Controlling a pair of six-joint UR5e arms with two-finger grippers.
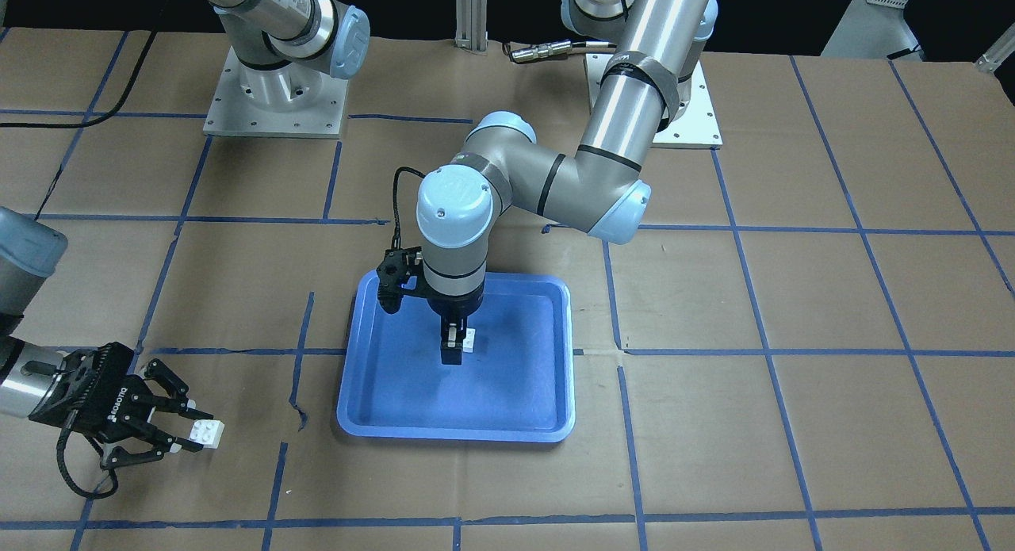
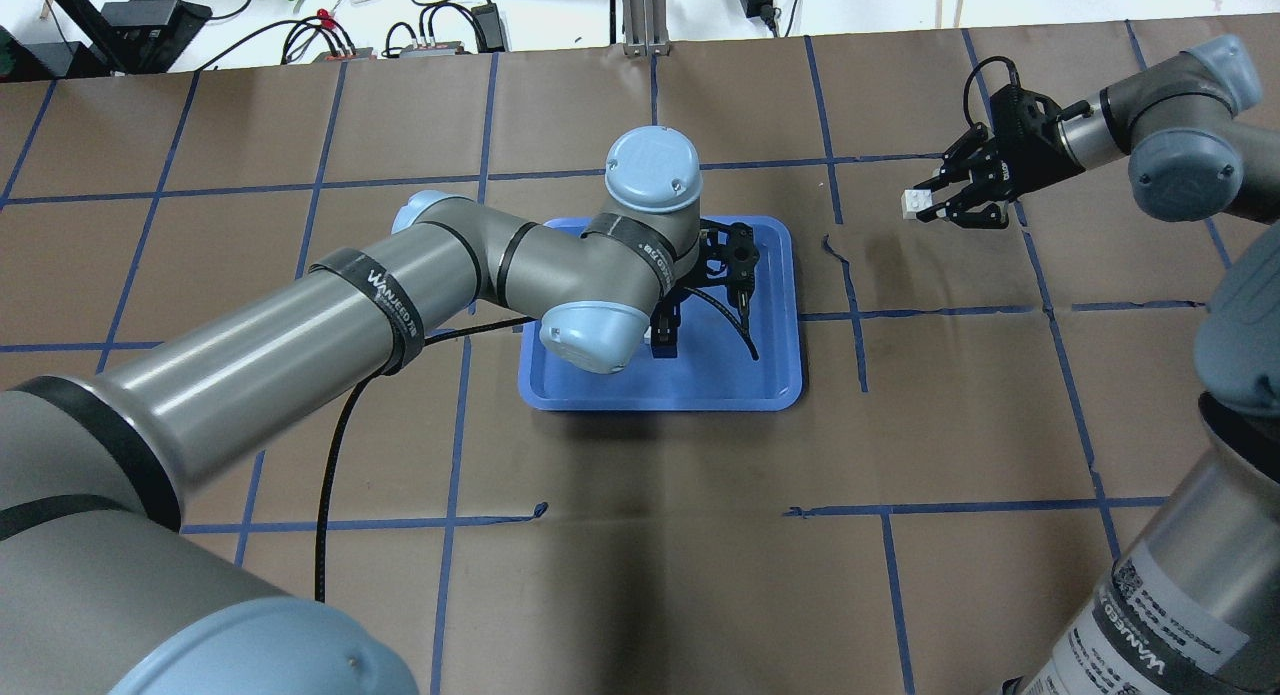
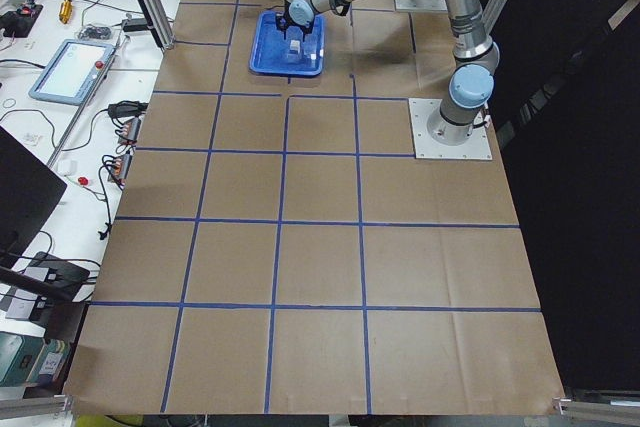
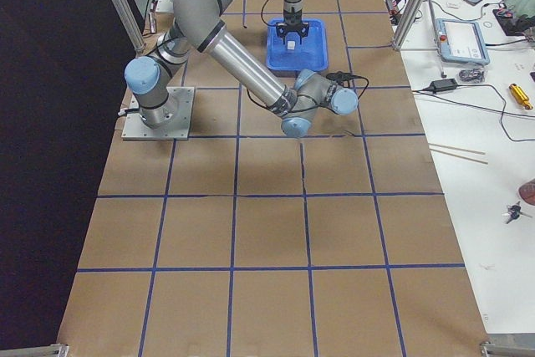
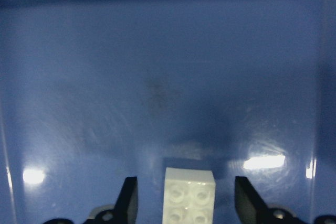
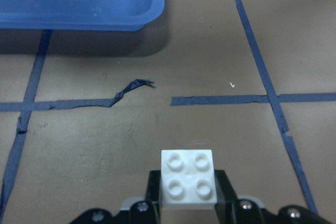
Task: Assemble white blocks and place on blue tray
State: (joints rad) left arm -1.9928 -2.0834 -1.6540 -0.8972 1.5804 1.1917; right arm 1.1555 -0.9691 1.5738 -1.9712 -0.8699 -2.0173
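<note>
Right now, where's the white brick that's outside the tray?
Overhead view: the small white plastic brick is clamped in the right gripper, right of the rectangular blue plastic tray.

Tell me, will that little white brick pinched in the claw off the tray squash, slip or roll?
Probably stiff: the white block shows crisp square edges while pinched in the right claw. Likely light, being tiny plastic next to the blue tray. Flat sides suggest it would slide, not roll, though its smooth faces might slip.
</note>
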